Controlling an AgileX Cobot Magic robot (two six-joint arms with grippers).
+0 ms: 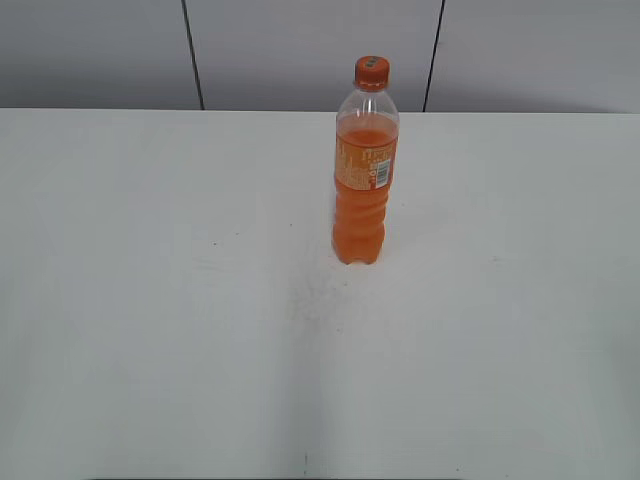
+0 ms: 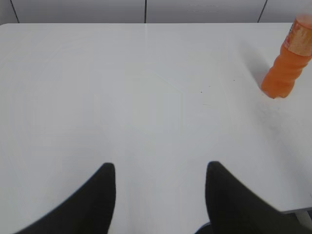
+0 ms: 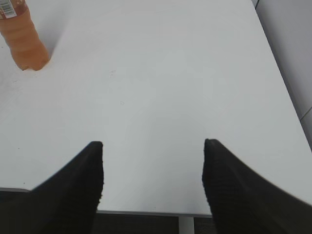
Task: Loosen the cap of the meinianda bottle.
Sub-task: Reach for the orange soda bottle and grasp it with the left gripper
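The meinianda bottle (image 1: pixel 363 190) stands upright on the white table, right of the middle and toward the back. It holds orange drink and has an orange label with a white barcode patch. Its orange cap (image 1: pixel 371 71) sits on top. The bottle's lower body shows at the far right of the left wrist view (image 2: pixel 287 63) and at the top left of the right wrist view (image 3: pixel 22 36); the cap is out of both wrist views. My left gripper (image 2: pixel 160 168) is open and empty, far from the bottle. My right gripper (image 3: pixel 152 146) is open and empty near the table's front edge.
The white table (image 1: pixel 150 300) runs back to a grey panelled wall (image 1: pixel 300 50). Its front edge shows under my right gripper (image 3: pixel 146 213), and its right edge (image 3: pixel 280 78) borders a grey panelled wall. No arm shows in the exterior view.
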